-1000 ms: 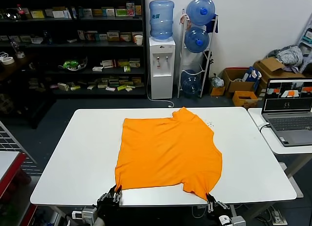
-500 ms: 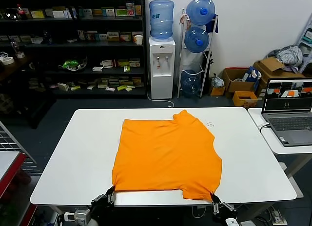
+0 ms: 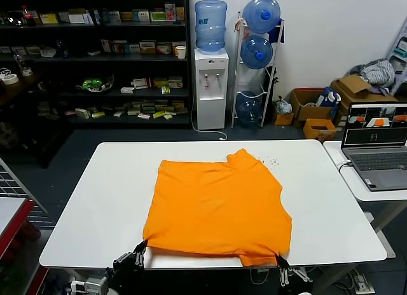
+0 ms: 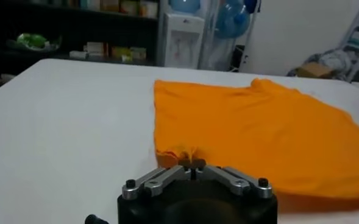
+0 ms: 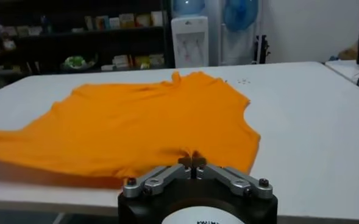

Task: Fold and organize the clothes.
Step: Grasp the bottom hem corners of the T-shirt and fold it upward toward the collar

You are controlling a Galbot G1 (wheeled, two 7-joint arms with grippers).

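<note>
The bright orange T-shirt (image 3: pixel 216 206) lies spread on the white table (image 3: pixel 95 206), its hem at the left and its collar toward the right. My left gripper (image 3: pixel 138 252) is shut on the shirt's near left hem corner (image 4: pixel 179 155) at the table's front edge. My right gripper (image 3: pixel 280 264) is shut on the near sleeve. The shirt also shows in the left wrist view (image 4: pixel 258 131) and in the right wrist view (image 5: pixel 142 122). No lettering shows on the upper side.
A second white table with an open laptop (image 3: pixel 375 142) stands to the right. Beyond the table are dark shelves (image 3: pixel 95 60), a water dispenser (image 3: pixel 210 66), a bottle rack (image 3: pixel 257 60) and cardboard boxes with a grey-white cloth heap (image 3: pixel 375 72).
Both grippers have lifted the shirt's near side at the near table edge. The whole shirt has slid nearer.
</note>
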